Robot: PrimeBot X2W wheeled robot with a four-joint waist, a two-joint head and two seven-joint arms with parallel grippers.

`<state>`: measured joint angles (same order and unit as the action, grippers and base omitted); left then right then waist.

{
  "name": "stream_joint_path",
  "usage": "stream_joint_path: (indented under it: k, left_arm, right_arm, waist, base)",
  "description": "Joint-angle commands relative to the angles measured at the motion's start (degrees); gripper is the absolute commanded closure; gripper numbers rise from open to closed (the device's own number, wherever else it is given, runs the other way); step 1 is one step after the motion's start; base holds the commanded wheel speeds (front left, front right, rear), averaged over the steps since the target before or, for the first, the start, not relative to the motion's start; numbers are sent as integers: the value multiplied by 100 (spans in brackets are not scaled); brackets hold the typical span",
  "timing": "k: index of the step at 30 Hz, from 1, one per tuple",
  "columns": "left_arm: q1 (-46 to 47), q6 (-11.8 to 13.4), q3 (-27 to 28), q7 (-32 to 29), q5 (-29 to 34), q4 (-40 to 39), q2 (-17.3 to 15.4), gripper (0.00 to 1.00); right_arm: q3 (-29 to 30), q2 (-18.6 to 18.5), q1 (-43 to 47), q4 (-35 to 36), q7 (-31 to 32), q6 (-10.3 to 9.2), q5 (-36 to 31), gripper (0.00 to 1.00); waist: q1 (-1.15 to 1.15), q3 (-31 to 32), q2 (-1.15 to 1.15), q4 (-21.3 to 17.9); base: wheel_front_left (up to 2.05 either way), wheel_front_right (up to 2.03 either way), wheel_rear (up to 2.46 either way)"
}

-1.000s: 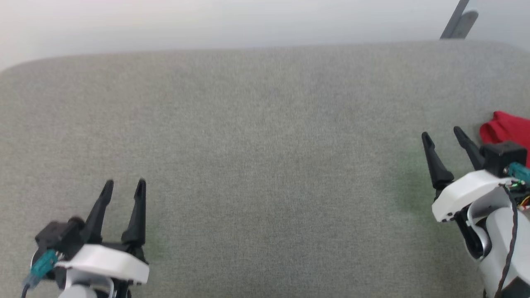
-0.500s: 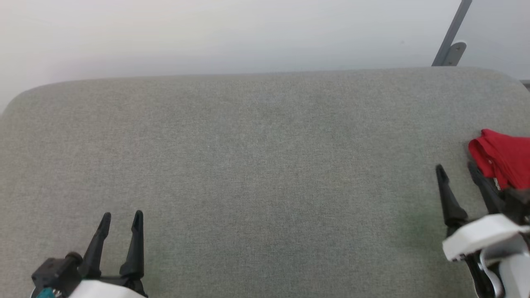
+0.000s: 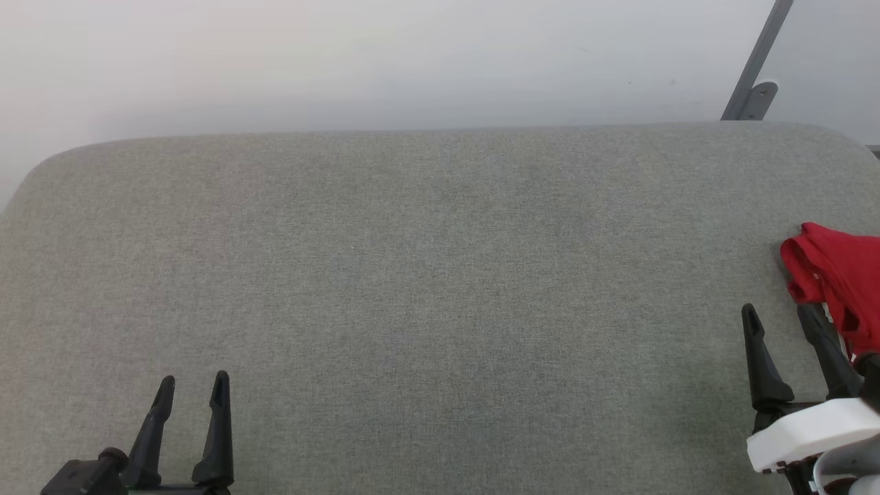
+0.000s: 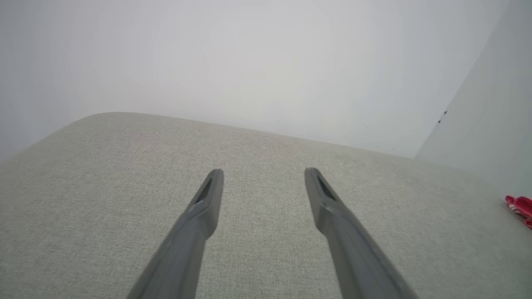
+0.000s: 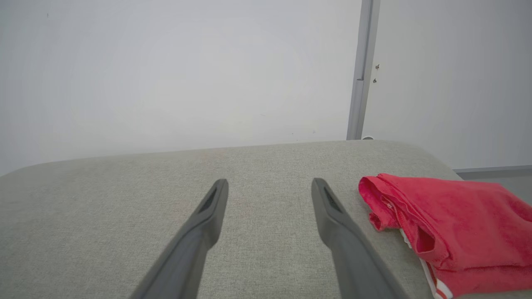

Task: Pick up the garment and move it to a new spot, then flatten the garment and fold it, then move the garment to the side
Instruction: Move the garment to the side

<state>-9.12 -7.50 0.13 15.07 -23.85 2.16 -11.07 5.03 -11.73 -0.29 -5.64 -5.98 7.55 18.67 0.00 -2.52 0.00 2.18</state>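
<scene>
The garment is a folded red bundle lying at the right edge of the grey padded table. In the right wrist view the garment lies just right of my right fingers, with a strip of white-striped trim at its lower edge. My right gripper stands open beside the garment's left side, apart from it, with nothing between its fingers. At the lower left, my left gripper is open and empty, far from the garment. A sliver of the garment shows at the far right of the left wrist view.
A pale wall runs behind the table's rounded far edge. A grey metal bracket climbs the wall at the back right. The table's right edge lies close behind the garment.
The head camera has tilted up, so the table, garment and both grippers sit lower in the picture. The right gripper has drawn back a little from the garment. Both grippers stay open.
</scene>
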Motion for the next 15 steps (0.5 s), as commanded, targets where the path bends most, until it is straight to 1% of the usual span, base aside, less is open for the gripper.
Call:
stream_joint_path:
  k: [1,6,15]
  left_arm:
    - [-30,7,9,13,44,-26,5,0]
    - [17,7,-5,13,96,-33,25,0]
    - [-19,7,15,13,150,-27,58,0]
  right_arm:
    - [16,32,68,56,36,-13,-27,0]
    - [33,111,112,194,122,-13,24,0]
    - [68,139,191,298,181,-13,35,0]
  waist:
    - [0,-3,0,3]
    - [0,-3,0,12]
    - [0,40,0,45]
  base:
    - [0,0,0]
    - [0,0,0]
    - [0,0,0]
